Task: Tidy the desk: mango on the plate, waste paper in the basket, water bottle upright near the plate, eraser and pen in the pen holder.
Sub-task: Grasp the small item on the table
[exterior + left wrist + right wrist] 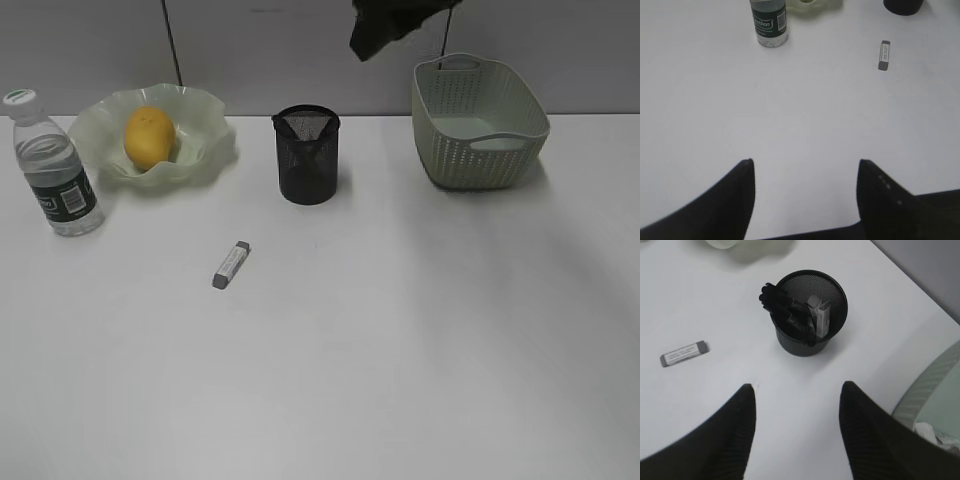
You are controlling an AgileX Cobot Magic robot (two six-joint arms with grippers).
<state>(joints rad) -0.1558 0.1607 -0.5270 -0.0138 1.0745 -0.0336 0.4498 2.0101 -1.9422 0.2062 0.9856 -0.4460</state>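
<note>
One eraser point(684, 353) left of right gripper point(797, 392)

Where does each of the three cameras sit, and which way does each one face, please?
Exterior: in front, slanting down across the desk; part of a dark arm at top.
Left wrist: above bare desk, facing the water bottle; open left gripper below.
Right wrist: above the pen holder; open right gripper below.
Shared: the eraser, in all three.
</note>
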